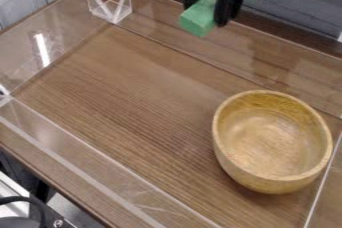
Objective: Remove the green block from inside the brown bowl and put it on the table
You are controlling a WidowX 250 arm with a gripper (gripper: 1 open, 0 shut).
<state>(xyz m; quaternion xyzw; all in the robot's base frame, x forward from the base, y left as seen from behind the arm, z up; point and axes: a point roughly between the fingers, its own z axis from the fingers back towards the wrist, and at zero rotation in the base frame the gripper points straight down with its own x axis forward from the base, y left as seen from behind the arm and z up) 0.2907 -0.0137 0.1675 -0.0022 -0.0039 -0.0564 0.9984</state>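
The green block [201,15] hangs high above the back of the table [134,102], clamped between the black fingers of my gripper [214,7], which is shut on it and points down. Only the lower part of the gripper shows at the top edge of the camera view. The brown bowl [274,178] sits at the right front of the table with nothing inside it. The block is up and to the left of the bowl, well apart from it.
Low clear acrylic walls [54,32] edge the tabletop. A small clear bracket [110,4] stands at the back left corner. Bare wood-grain surface stretches left of the bowl.
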